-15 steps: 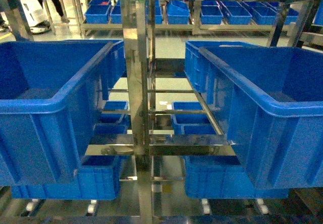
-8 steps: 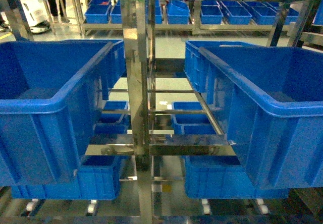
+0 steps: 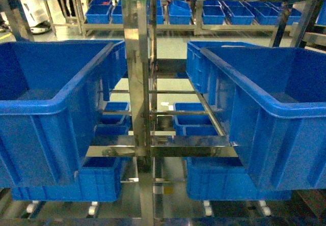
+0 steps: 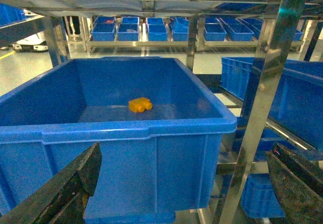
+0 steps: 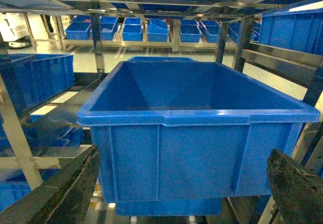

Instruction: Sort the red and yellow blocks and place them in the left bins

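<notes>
My large deep blue plastic left crate (image 4: 116, 133) fills the frame's left; the glossy orange-yellow stepped brick (image 4: 140, 104) lies at its centre floor. The red cube is unseen; finding it comes next. Both tools (image 4: 181, 183) (image 5: 186, 183) gape, empty.

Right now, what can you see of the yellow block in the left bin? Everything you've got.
The yellow block is a small, glossy orange-yellow plastic piece, lumpy in outline with rounded bumps; finer detail is too small to tell. It lies flat on the floor of the left bin, a deep blue plastic crate with a thick rim, roughly mid-floor and somewhat toward the far wall. It touches only the bin floor; nothing else shows inside the bin. It appears only in the left wrist view. The left hand's fingers sit low in front of the bin, apart from it.
</notes>
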Available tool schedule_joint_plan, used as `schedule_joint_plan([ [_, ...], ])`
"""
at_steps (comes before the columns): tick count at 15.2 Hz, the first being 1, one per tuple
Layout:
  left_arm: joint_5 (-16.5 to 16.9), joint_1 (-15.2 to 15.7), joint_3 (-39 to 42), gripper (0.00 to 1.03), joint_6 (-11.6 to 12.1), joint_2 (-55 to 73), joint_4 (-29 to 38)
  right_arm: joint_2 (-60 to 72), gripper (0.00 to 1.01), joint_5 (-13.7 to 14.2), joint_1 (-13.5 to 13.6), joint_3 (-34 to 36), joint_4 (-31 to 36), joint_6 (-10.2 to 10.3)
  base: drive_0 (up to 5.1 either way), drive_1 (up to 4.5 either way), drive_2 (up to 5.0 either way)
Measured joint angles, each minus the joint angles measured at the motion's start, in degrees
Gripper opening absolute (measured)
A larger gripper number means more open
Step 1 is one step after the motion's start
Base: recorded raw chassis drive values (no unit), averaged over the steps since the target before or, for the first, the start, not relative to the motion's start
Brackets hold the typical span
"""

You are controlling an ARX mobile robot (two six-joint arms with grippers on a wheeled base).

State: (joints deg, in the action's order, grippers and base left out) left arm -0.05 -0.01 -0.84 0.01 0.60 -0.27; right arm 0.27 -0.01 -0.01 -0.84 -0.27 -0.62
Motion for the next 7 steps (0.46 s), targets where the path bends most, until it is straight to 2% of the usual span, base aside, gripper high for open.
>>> schedule_joint_plan([
  [7,0.0,0.0,0.0,0.98,0.0,0.0,0.0,0.0,0.98,0.0,0.0,0.0,0.0,0.0,0.0,0.0,0.0],
])
